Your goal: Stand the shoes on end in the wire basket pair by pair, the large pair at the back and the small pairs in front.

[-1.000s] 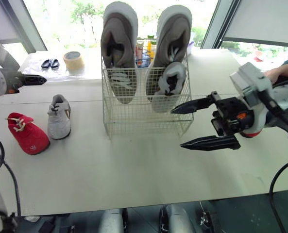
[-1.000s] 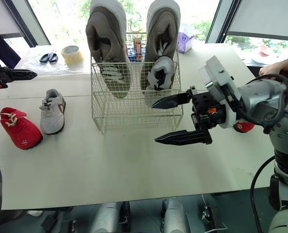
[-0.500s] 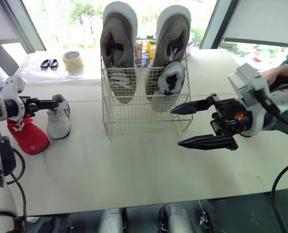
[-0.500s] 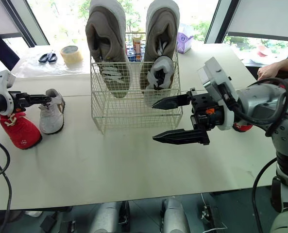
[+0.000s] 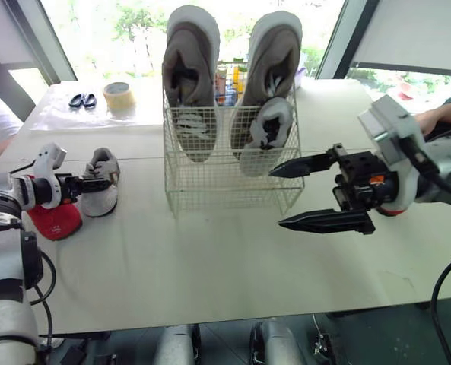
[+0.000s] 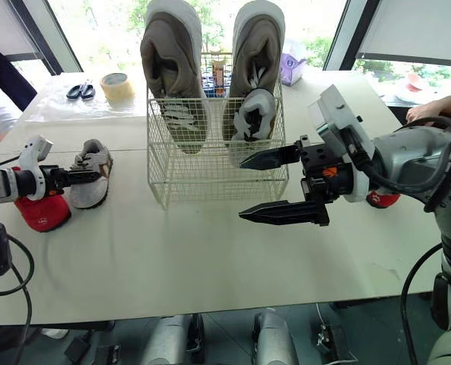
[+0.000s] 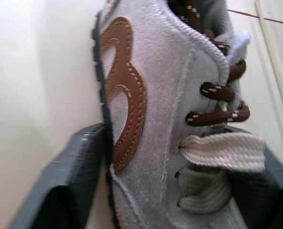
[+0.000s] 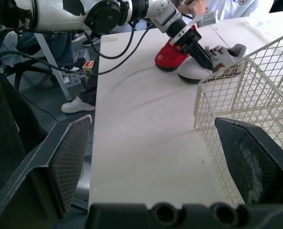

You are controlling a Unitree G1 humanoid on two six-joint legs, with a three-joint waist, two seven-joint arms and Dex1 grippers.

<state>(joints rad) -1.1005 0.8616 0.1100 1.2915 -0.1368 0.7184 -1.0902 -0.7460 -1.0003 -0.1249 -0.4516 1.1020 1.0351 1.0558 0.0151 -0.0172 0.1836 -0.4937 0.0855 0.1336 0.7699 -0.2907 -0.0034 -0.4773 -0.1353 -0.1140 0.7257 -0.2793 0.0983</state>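
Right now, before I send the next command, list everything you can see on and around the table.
white wire basket: 1, white, table centre
large grey-brown lace-up shoes: 2, grey-brown, on end at the basket's back
small grey-and-white shoe: 1, on end, basket's front right
small grey suede shoe: 1, grey with a brown patch, on the table left of the basket
small red shoes: 2, red, one beside it, farther left, the other at the right behind the right hand
tape roll: 1, tan, far left
scissors: 1, black handles, by the tape
bottles: several, mixed, behind the basket
person's hand: 1, far right
left hand: closing on the suede shoe
right hand: open, before the basket's right side
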